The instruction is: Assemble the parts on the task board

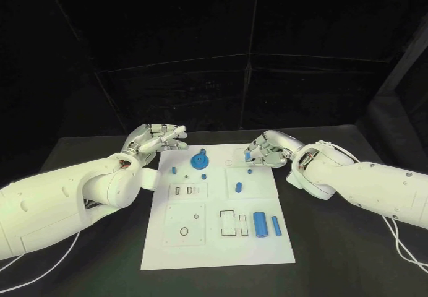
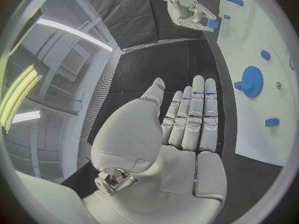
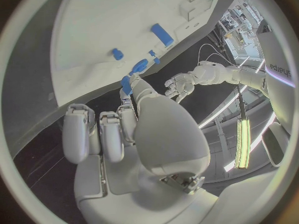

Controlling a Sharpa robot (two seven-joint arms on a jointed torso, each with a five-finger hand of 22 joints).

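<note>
The white task board (image 1: 214, 247) lies mid-table. A blue gear (image 1: 200, 162) stands at its far end, with small blue parts beside it (image 1: 172, 167) and on the middle blocks (image 1: 240, 185). A blue cylinder (image 1: 260, 224) and a blue bar (image 1: 276, 224) lie on the near right. My right hand (image 1: 268, 150) hovers over the board's far right corner and pinches a small blue part (image 3: 126, 84) between thumb and finger. My left hand (image 1: 159, 139) hangs above the far left corner, fingers stretched out, holding nothing. The gear (image 2: 251, 80) lies beyond the left hand's fingertips.
White insert blocks with empty slots and holes (image 1: 234, 223) sit on the board's near half. Black table (image 1: 347, 247) spreads on both sides of the board. A thin white cable (image 1: 406, 250) trails from the right arm.
</note>
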